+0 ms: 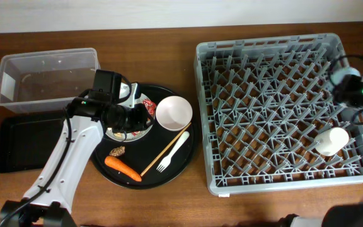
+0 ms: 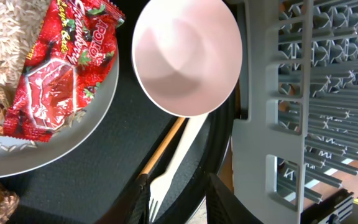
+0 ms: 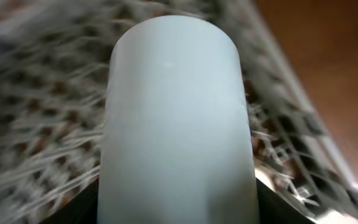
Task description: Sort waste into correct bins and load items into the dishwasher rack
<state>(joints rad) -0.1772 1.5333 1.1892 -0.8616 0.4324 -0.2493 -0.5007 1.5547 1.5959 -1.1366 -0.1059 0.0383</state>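
Two grippers hang over the brown wooden desk (image 1: 169,208). The left gripper (image 2: 180,193) is above the large round black tray (image 1: 184,157). Its fingers stand a narrow gap apart with nothing between them. Below that gap lie the tines of the white plastic fork (image 2: 180,149) and, touching it, the thin wooden chopstick (image 2: 161,149).

From overhead the left arm hides most of the white round plate (image 2: 92,121). The wrist view cuts the plate off at the left and shows the red shiny wrapper (image 2: 58,68) lying on it beside pale rice (image 2: 2,31). The white bowl (image 1: 174,112) stands upright just beside the plate. An orange carrot (image 1: 123,168) and a small brown lump (image 1: 117,151) lie on the round tray near its front edge. The clear plastic rectangular tub (image 1: 46,75) and the shallow black rectangular tray (image 1: 24,142) sit at the desk's left end.

The right gripper (image 3: 179,208) is over the right part of the large square grey plastic rack (image 1: 263,113). Its wrist view is blurred and its middle is filled by a pale cylindrical cup (image 3: 176,112). The cup sits between dark slivers of the fingers at the bottom corners, and they press on it. The overhead view's right edge cuts off that arm.
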